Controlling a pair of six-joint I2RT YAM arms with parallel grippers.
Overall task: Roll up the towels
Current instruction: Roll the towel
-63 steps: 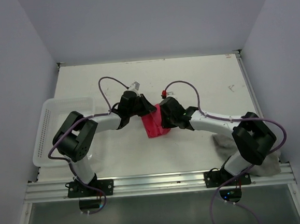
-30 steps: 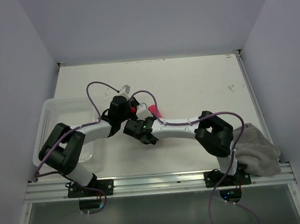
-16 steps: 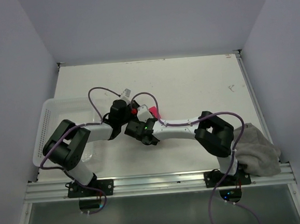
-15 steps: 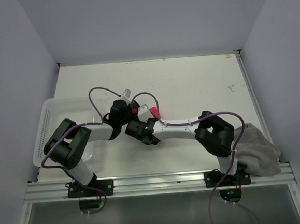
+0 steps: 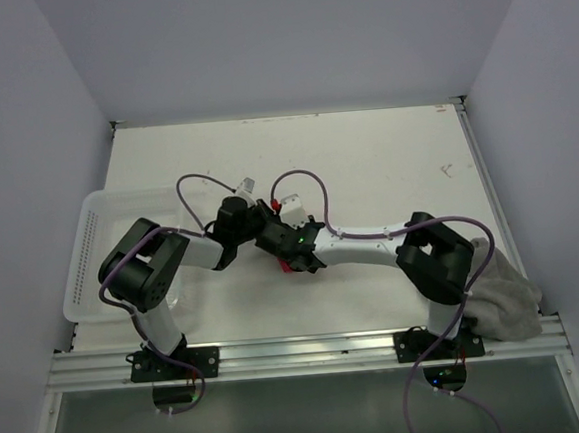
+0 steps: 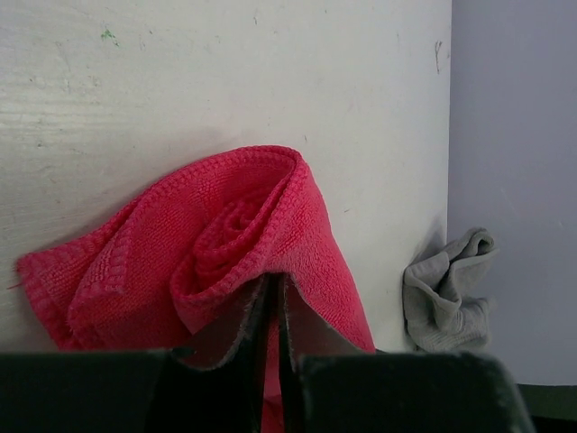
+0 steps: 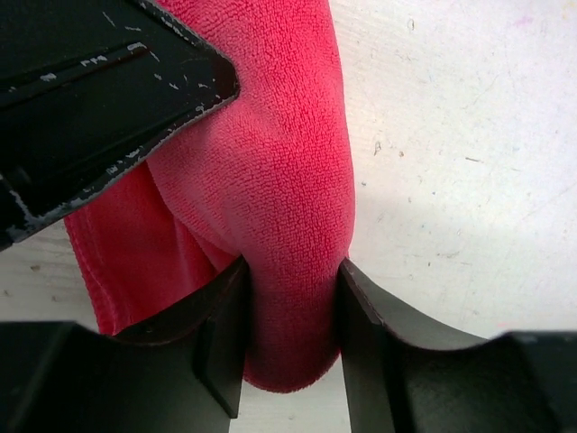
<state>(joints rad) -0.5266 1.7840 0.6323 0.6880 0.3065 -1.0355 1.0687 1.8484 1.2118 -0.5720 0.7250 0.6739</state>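
Left wrist camera gives me the clearest look. The pink towel (image 6: 234, 234) lies on the white table (image 6: 180, 72), loosely curled into a partial roll with the spiral of its layers facing the lens. My left gripper (image 6: 274, 293) has its jaws almost together and pinches a thin fold at the near side of that towel, with cloth draped over both fingers. Off to the right, the grey towel (image 6: 446, 289) sits crumpled where the table meets the wall (image 6: 514, 135), well apart from the pink one.

On the right wrist camera, my right gripper (image 7: 293, 334) straddles a fat, rounded fold of the pink towel. Its fingers are opening on either side of the cloth, so it is not clamped on that fold. One black finger of the left gripper cuts across the upper left of this view, lying over the towel.

From the top external view, both arms bend inward and their wrists crowd together at the middle of the table, hiding nearly all of the pink towel. The white perforated basket (image 5: 91, 242) sits at the left edge beside the left arm. The grey towel is bunched at the near right corner, next to the right arm's base.
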